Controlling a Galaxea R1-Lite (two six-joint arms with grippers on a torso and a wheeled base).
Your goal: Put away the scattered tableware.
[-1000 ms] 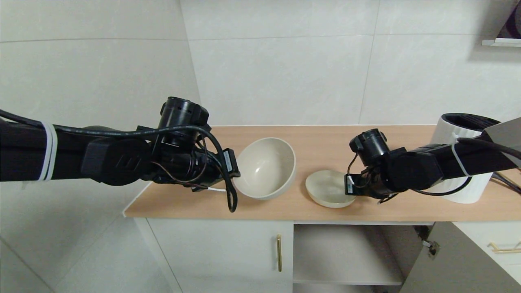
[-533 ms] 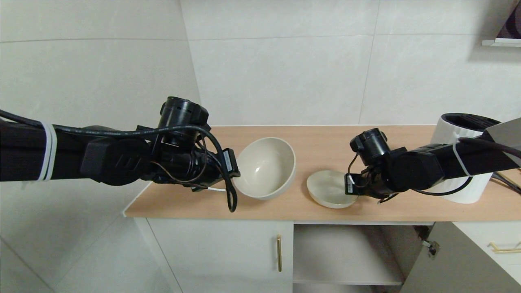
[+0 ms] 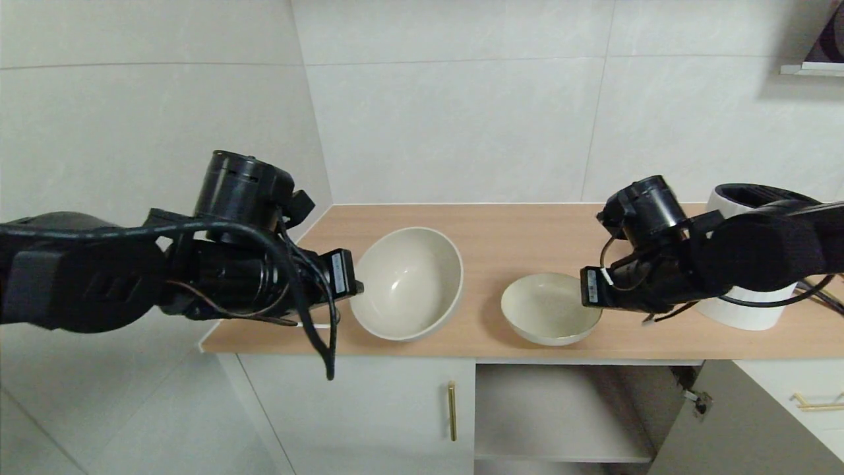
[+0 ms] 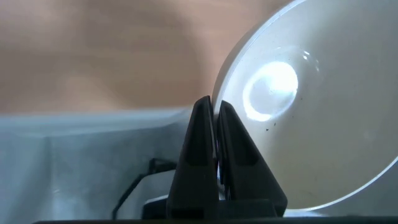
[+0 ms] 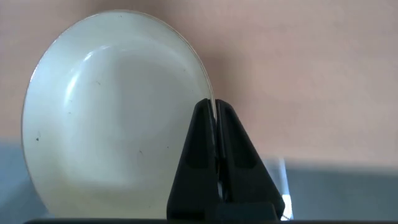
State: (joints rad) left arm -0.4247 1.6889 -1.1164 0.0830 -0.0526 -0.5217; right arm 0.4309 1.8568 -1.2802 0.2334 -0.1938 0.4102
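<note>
At the bench point(image 3: 527, 231): left gripper point(image 4: 214, 107) pinches large bowl point(image 3: 409, 284) by its rim, right gripper point(image 5: 216, 107) small bowl point(image 3: 550, 309) likewise; 2 rigid, slick, probably breakable shells.

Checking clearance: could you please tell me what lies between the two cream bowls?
Bare wooden countertop separates the large cream bowl from the small cream bowl, per the head view.

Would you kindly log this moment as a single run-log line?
left gripper: shut on large bowl rim | right gripper: shut on small bowl rim | bowls: over counter | cabinet: open below
</note>
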